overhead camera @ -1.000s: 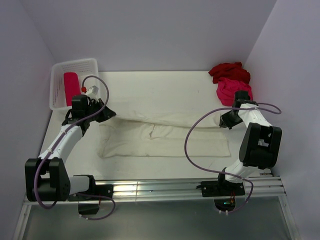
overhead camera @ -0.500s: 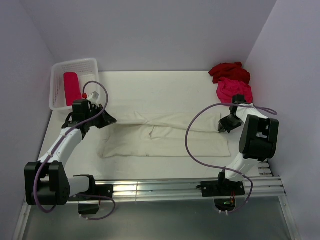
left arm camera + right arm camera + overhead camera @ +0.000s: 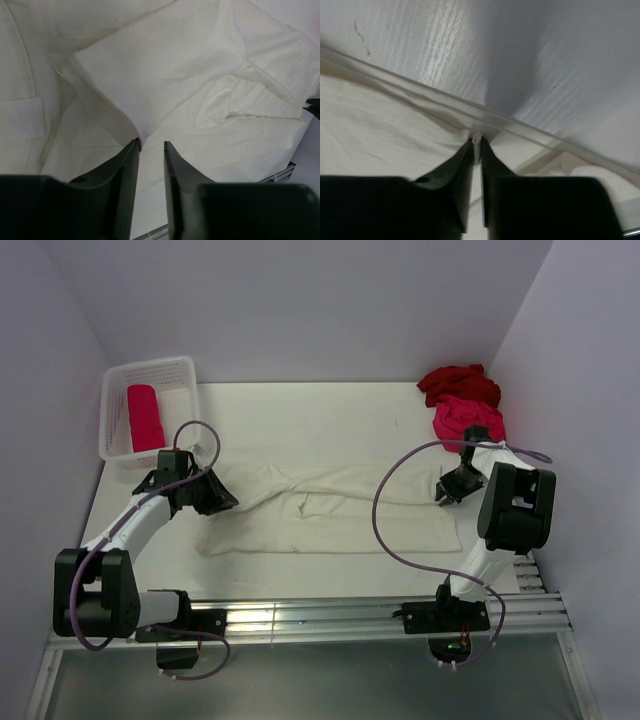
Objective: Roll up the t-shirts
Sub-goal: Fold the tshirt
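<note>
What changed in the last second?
The left arm drew the far fold of the cream-white cloth t-shirt toward the near edge. The left gripper has parted its jaws, loosening the fold; the right gripper is also opening, loosening the hem. Unchanged: pink-red rolled t-shirt in the white plastic mesh basket, dark red t-shirt and hot pink t-shirt heaped far right.

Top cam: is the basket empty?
No, a pink-red rolled t-shirt lies inside the white mesh basket.
</note>
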### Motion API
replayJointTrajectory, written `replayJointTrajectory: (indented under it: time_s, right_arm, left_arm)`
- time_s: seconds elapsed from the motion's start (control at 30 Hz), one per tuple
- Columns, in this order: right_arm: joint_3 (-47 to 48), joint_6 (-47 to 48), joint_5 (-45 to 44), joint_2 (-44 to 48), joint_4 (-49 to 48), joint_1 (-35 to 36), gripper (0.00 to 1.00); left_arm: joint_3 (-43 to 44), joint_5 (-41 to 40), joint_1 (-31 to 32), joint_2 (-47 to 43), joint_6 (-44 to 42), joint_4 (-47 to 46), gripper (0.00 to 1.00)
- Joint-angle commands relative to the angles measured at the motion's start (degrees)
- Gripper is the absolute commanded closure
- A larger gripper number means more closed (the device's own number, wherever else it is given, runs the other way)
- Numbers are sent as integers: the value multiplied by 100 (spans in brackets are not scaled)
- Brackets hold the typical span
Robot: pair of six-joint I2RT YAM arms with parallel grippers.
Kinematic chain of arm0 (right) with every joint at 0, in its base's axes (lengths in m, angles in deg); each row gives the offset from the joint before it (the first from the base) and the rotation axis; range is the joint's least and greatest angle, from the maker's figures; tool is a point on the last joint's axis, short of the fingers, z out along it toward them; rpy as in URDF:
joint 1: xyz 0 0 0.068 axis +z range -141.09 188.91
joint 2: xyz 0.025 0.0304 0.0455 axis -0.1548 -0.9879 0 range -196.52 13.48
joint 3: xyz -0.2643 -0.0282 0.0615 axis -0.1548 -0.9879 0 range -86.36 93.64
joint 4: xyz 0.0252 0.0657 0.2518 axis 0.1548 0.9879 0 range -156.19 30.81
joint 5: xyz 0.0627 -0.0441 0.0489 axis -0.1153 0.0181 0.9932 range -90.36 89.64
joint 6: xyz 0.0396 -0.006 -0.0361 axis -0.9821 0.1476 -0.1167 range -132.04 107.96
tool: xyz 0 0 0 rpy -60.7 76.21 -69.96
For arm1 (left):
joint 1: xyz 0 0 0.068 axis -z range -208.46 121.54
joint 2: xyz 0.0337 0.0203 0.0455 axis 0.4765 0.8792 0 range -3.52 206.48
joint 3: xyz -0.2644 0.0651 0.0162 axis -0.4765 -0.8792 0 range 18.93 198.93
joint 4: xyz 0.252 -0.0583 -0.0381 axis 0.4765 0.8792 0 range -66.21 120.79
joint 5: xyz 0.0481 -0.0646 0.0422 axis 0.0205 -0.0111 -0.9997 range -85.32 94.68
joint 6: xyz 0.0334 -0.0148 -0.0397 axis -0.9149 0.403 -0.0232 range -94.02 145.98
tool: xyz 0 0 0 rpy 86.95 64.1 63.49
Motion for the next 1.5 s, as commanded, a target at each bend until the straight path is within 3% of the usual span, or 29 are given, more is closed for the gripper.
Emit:
replayJointTrajectory:
  time_s: [0.0,0.03,0.1,0.17,0.23,0.37,0.53,0.67,0.9,1.47]
  right_arm:
    - [303,201,-280,-120,101,-61,67]
    - [373,245,-289,-85,119,-53,59]
    - [391,342,-219,72,93,-35,45]
    - [435,456,-184,205,93,-17,44]
    - [514,579,-122,424,49,53,44]
    - [979,851,-34,671,14,465,44]
    - [1795,1361,1186,294,-715,1317,44]
    - [2674,1502,1661,-391,-918,2318,43]
    - [3975,1590,2759,-1779,-1462,3207,43]
    - [4434,571,3851,-3415,-3273,4412,42]
  left_arm:
    - [29,-92,117,-307,114,135,68]
    - [29,-66,160,-324,122,161,59]
    - [47,31,205,-333,131,249,53]
    - [64,136,257,-351,149,267,46]
    - [152,93,275,-447,140,381,45]
    - [433,-83,275,-492,17,846,45]
    - [512,-224,136,-483,-1,506,42]
    - [986,-13,-217,43,175,92,41]
    - [2400,-57,-287,1449,44,126,46]
    - [2930,242,-437,2970,-45,-331,52]
